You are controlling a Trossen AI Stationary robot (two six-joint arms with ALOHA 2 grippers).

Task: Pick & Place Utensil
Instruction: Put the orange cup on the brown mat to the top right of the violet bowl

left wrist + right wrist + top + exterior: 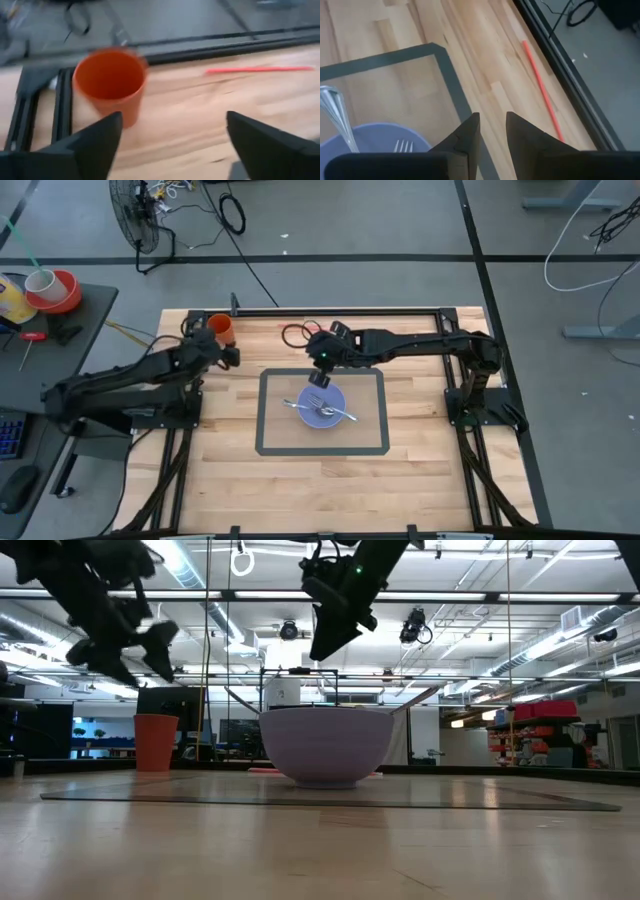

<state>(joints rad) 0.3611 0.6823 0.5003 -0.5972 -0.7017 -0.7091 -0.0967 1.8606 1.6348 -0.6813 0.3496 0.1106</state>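
A lavender bowl (322, 408) (325, 745) stands on a grey-bordered mat (265, 420) at the table's middle. A metal spoon (337, 117) and a fork (402, 146) lie in it, their handles resting on the rim (345, 417). My right gripper (322, 376) (493, 131) hangs above the bowl's far edge, open by a narrow gap and holding nothing. My left gripper (228, 358) (172, 142) hovers wide open just on the near side of an upright orange cup (110, 82) (221, 329) at the far left of the table.
A red straw (540, 85) (260, 70) lies on the wood near the table's far edge, beside the black frame rail (340, 310). A black loop of the arm's own cable hangs beside the right gripper. Bare wood stretches along the near side (320, 490).
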